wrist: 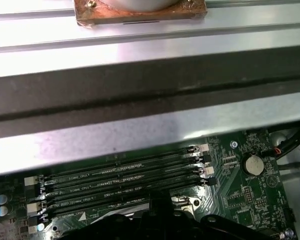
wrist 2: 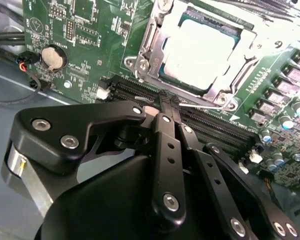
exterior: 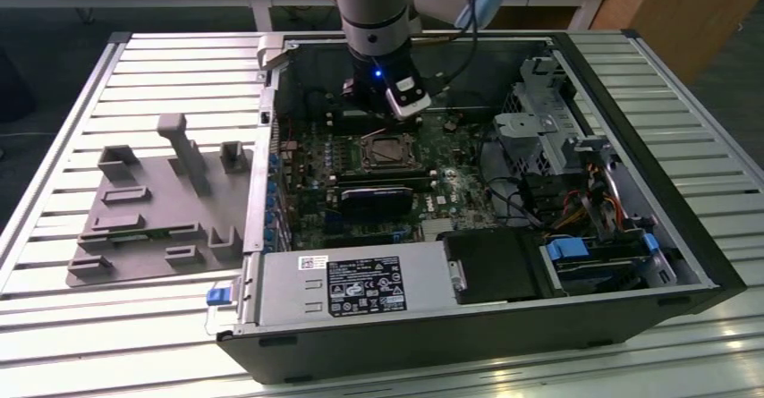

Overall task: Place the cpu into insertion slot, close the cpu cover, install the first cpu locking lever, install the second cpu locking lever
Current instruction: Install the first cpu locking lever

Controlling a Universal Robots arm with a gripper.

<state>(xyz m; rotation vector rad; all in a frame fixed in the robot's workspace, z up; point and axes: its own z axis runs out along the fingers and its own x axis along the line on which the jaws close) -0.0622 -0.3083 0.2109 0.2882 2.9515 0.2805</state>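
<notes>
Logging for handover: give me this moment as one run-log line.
cpu: seated in socket | cpu cover: closed over it | gripper: fingers closed at wire locking lever beside socket

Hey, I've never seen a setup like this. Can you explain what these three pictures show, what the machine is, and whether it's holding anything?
It is a robot arm working inside an open computer case that lies on a slatted metal table. The exterior view comes from a camera off the arm. Both wrist views come from cameras riding on the arm.

Beside the case, at the exterior view's left, sits a grey holder tray.

In the second wrist view, the cpu sits in its socket with the cpu cover lying around it. The black end effector has its fingers together at a thin metal locking lever. It is not gripping the lever; at most it just presses it.
</notes>
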